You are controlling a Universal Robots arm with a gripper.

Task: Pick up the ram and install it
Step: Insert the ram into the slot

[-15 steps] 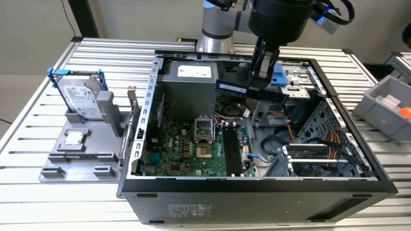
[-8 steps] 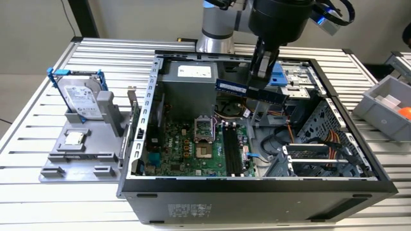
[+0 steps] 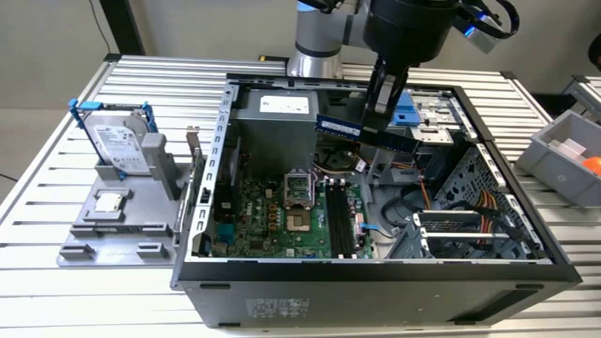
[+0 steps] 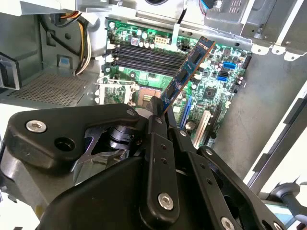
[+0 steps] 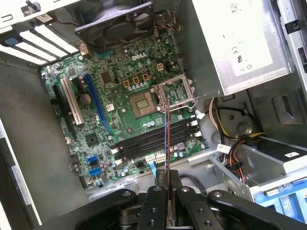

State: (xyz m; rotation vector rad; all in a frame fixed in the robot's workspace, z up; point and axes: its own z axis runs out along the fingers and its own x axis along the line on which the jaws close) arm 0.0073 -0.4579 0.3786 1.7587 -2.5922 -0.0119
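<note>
Gripper (image 3: pixel 379 114) fingers clamped on ram (image 3: pixel 368 133), above open case (image 3: pixel 376 273). Memory slots (image 3: pixel 338 217) below; power supply (image 3: pixel 277 116), cables (image 3: pixel 336 163) close beside.

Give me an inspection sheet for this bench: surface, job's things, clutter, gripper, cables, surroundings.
Surface: slatted metal table, carrying an open computer case.
Job's things: ram held above the motherboard, not in the memory slots.
Clutter: hard drive upright in a grey fixture, at the exterior view's left.
Grippers: gripper, jaws shut on the ram.
Cables: orange and yellow wires inside the case.
Surroundings: grey bin at the exterior view's right.
</note>
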